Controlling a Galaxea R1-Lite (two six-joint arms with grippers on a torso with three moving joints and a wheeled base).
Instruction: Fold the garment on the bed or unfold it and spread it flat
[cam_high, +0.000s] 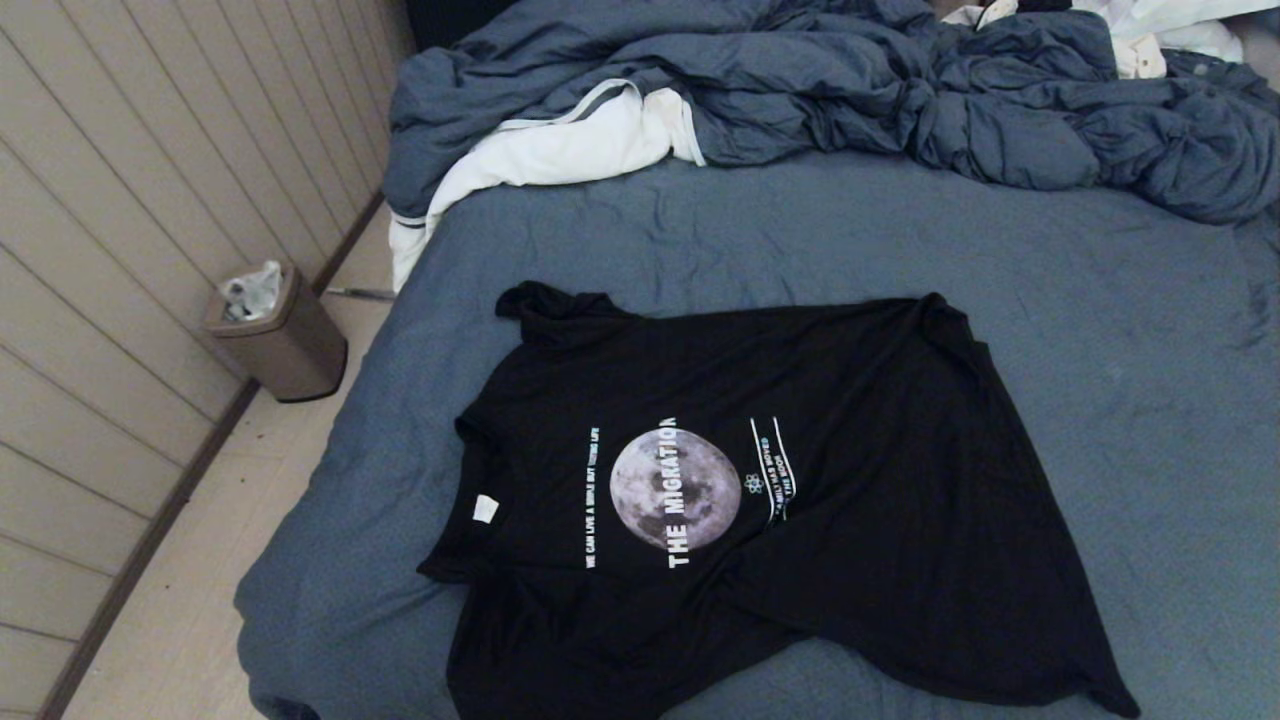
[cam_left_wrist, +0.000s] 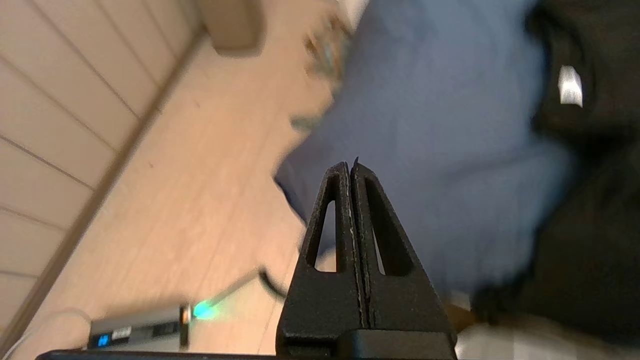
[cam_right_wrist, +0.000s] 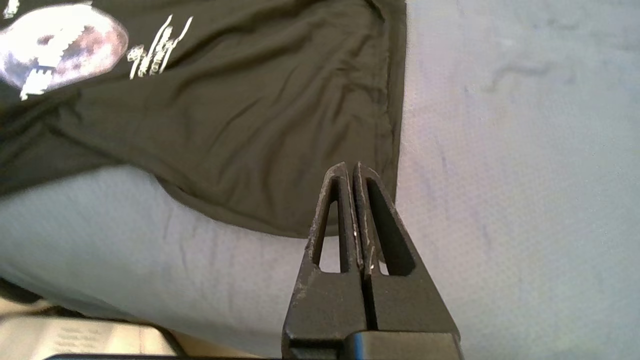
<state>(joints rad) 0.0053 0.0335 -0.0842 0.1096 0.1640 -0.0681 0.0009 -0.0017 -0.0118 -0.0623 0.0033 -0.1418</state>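
Note:
The black T-shirt (cam_high: 800, 520) lies spread, print side up, on the bed's blue-grey sheet (cam_high: 1100, 330), its collar toward the bed's left edge and its hem to the right. The grey moon print (cam_high: 675, 488) with white "THE MIGRATION" lettering shows at its middle. No arm appears in the head view. My left gripper (cam_left_wrist: 349, 165) is shut and empty, held above the bed's near left corner, with the shirt (cam_left_wrist: 590, 150) off to one side. My right gripper (cam_right_wrist: 350, 166) is shut and empty, hanging over the shirt's hem corner (cam_right_wrist: 280, 140).
A rumpled blue-grey duvet (cam_high: 850, 90) and a white cloth with a grey-striped edge (cam_high: 560, 150) lie at the far end of the bed. A brown waste bin (cam_high: 280, 340) stands on the floor by the panelled wall, left of the bed.

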